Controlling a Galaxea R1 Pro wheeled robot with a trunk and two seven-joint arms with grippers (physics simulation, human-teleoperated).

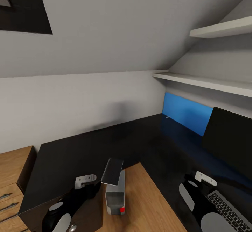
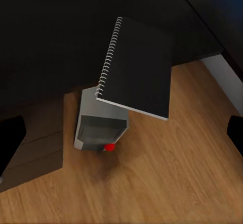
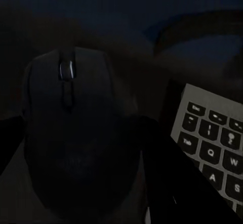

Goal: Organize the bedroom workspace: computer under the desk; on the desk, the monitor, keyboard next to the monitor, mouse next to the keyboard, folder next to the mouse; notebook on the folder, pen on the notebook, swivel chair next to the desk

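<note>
The silver-grey computer stands on the wooden floor in the black desk's inner corner, its back under the desk edge. A black spiral notebook lies on the desk's edge, sticking out over the computer. My left gripper hovers beside and above them, open, its fingers wide apart. The monitor stands on the desk at the right, with the keyboard in front of it. My right gripper is closed around the black mouse, next to the keyboard.
A light wooden drawer unit stands at the left end of the desk. Two white shelves hang over the desk's right wing under the sloped ceiling. A blue back panel lines the wall behind the monitor.
</note>
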